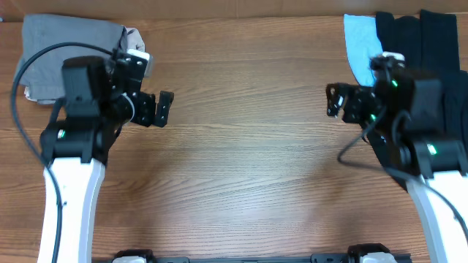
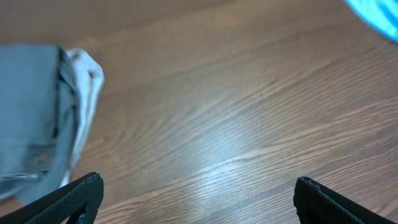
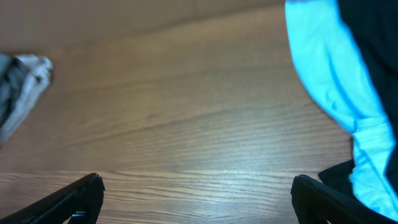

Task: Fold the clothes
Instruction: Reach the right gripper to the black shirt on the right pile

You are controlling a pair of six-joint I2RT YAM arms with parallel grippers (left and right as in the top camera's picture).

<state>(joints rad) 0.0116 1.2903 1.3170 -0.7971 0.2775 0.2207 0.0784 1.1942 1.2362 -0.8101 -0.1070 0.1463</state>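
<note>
Wood-grain table [image 1: 241, 146] lies bare across its middle, with cloth only at the two far corners. Left gripper [image 1: 164, 109] hangs well above the bare wood with its jaws wide and nothing between them. Right gripper [image 1: 333, 101] faces it from the other side, equally wide and equally empty. The two are well apart. Grey pile [image 1: 66, 51] sits at the far left corner behind my left arm, squared off and apparently folded, with a pale piece [image 1: 135, 36] showing at its right edge. Blue garment [image 1: 360, 44] lies loose at the far right, just beside the right gripper, its right edge against the black garments [image 1: 420, 36], which run down under my right arm. My judgement is that the step in hand is fetching the next loose piece, and the blue one is nearest. To do it well, I should pinch a single layer at its free left edge, keeping clear of the black cloth. I should then draw it to the bare centre and spread it flat before making any crease. Risk noted: a deep grab could bring black fabric along.
</note>
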